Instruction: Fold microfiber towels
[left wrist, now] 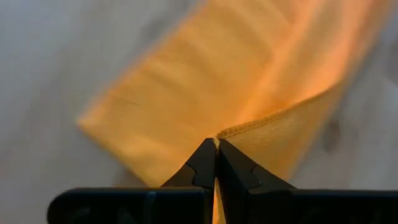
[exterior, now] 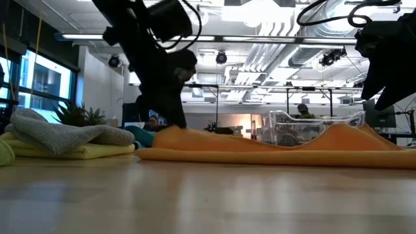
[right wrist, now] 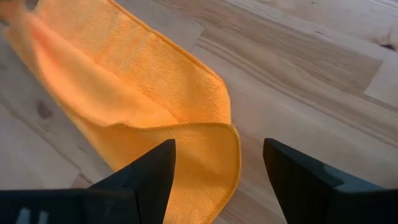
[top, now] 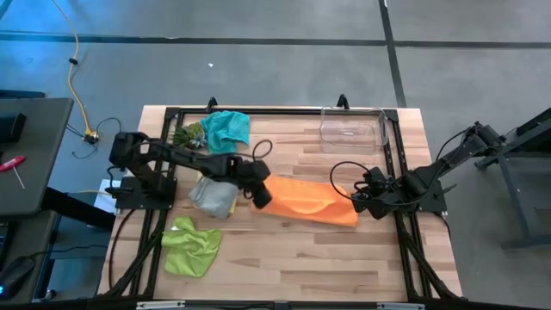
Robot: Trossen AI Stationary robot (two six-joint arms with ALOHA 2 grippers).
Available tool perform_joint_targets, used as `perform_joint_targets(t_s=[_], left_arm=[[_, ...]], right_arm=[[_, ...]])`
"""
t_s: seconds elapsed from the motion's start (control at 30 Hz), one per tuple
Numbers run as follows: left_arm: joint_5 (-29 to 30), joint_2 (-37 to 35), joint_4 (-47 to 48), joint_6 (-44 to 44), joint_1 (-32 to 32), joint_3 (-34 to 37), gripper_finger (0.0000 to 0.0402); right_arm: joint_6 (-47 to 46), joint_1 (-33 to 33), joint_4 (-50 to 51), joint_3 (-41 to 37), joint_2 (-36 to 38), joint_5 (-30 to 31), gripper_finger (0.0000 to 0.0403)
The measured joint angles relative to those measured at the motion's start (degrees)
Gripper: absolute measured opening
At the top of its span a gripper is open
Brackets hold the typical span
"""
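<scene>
Five towels lie on the bench [top: 293,258]: orange towel [top: 310,200] at centre, its left end hidden under the left gripper [top: 261,200], whose fingers are pinched shut on it. The right gripper [top: 357,203] hangs spread over its right end. Teal towel [top: 227,129] upper left, grey towel [top: 209,191] over a mostly hidden yellow towel [exterior: 78,153], green towel [top: 191,247] lower left.

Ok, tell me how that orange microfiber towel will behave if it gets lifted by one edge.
Probably floppy: the orange microfiber towel already sags into soft humps. Likely light, since the shut left tool pinches only its hem. It should drape, not slide stiffly.

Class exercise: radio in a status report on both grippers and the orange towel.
Left gripper shut on orange towel edge. Right gripper open at its other end. Nothing blocking.
</scene>
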State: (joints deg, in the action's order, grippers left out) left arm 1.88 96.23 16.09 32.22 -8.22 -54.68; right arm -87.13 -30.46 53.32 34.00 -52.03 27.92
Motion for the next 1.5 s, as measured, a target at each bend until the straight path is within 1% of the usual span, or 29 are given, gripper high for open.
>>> perform_joint_targets(t_s=[0.2, 0.33, 0.43, 0.6, 0.73, 0.87, 1.03, 1.1, 1.2, 1.4, 1.5], left_arm=[[4.2, 0.11, -0.69, -1.79, -5.62, -0.05, 0.0], [1.67, 1.54, -0.58, -2.36, -7.67, -0.02, 0.0], [0.14, 3.12, -0.91, -2.66, -7.44, -0.04, 0.0], [-0.11, 6.11, -0.41, -3.5, -5.74, -0.04, 0.0], [2.2, 6.49, -1.06, -3.52, -5.27, -0.02, 0.0], [6.17, 5.36, -1.17, -3.91, -5.66, -0.02, 0.0001], [6.8, 4.25, -1.12, -4.18, -6.48, -0.07, 0.0009], [7.92, 4.22, -1.04, -5.7, -6.5, -0.07, 0.0018], [10.42, 4.22, -0.77, -7.35, -6.47, -0.07, 0.0041], [10.74, 4.2, -0.78, -7.4, -7.61, -0.07, 0.0117], [10.41, 3.46, 1.09, -7.77, -8.8, -0.07, 0.0153]], right_arm=[[0.0, 0.0, -0.09, 0.0, 0.0, 0.04, 0.0236], [0.0, 0.0, -0.72, 0.0, 0.0, 0.06, 0.0236], [0.0, 0.0, -1.02, 0.02, 0.0, 0.07, 0.0236], [0.0, 0.0, -1.32, 0.02, -0.02, 0.0, 0.0236], [-0.68, 0.0, -1.3, 0.02, -0.02, -0.03, 0.0236], [-0.68, 0.0, -1.31, 0.02, -0.02, -0.11, 0.0236], [-0.9, 0.0, -1.31, 0.02, -0.02, -0.17, 0.0236], [-0.9, 0.0, -1.31, 0.04, -0.02, -0.17, 0.0236], [-0.9, 0.0, -1.31, 0.04, -0.02, -0.17, 0.0236], [-0.9, 0.0, -1.31, 0.04, -0.02, -0.19, 0.0236], [-0.9, 0.0, -1.31, 0.04, -0.02, -0.2, 0.0236]])
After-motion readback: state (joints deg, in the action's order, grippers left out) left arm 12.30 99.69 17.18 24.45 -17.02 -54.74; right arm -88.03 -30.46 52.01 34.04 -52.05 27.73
